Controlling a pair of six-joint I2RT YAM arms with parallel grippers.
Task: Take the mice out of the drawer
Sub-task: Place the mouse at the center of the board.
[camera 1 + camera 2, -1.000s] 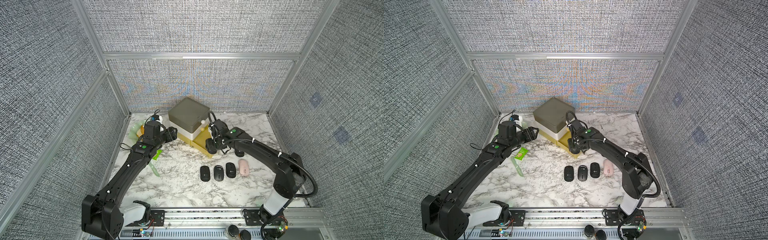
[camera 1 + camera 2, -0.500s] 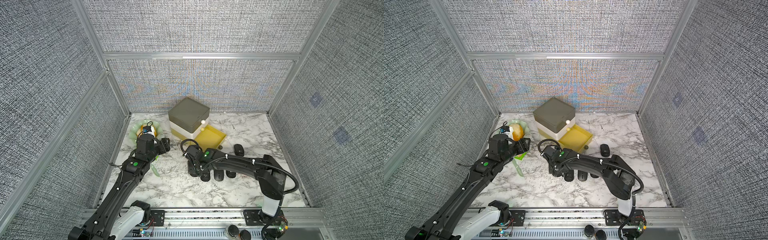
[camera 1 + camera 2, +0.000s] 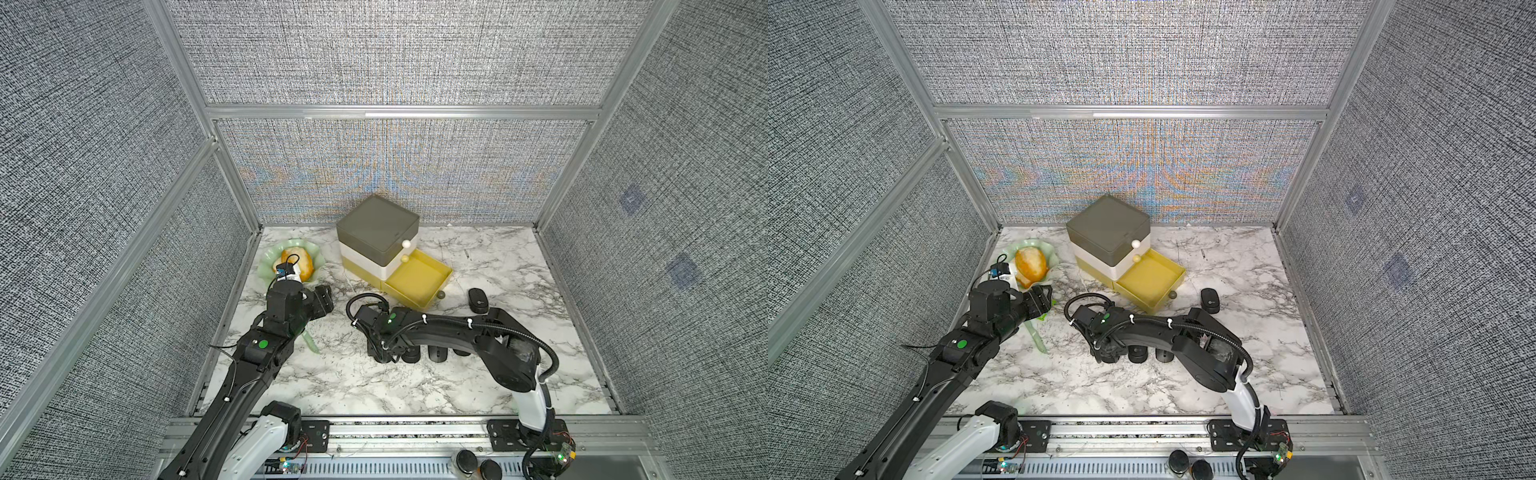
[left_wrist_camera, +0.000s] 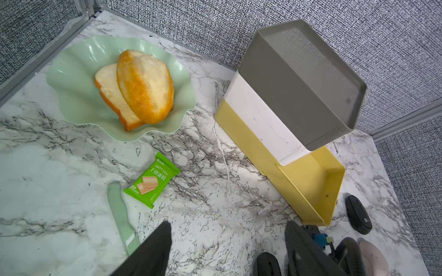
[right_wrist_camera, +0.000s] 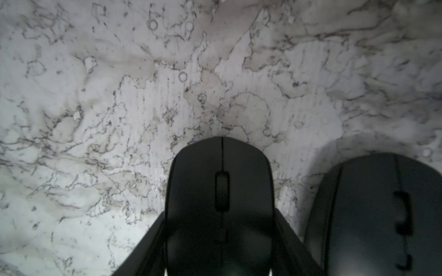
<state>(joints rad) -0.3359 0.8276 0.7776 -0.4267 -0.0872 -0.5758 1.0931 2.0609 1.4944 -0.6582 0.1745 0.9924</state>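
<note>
The right gripper (image 5: 220,215) clamps a glossy black oval mouse (image 5: 220,167), seven o'clock from the open yellow drawer (image 3: 415,278); the left gripper (image 4: 227,229) gapes empty.

Both top views high over the front rail (image 3: 399,424), facing down across the whole marble table (image 3: 374,386), left wrist view looking past the left claw (image 4: 227,224) to the yellow drawer (image 4: 318,181), right wrist view close over the black mouse (image 5: 221,167) in the right claw (image 5: 220,222), table shared.
</note>
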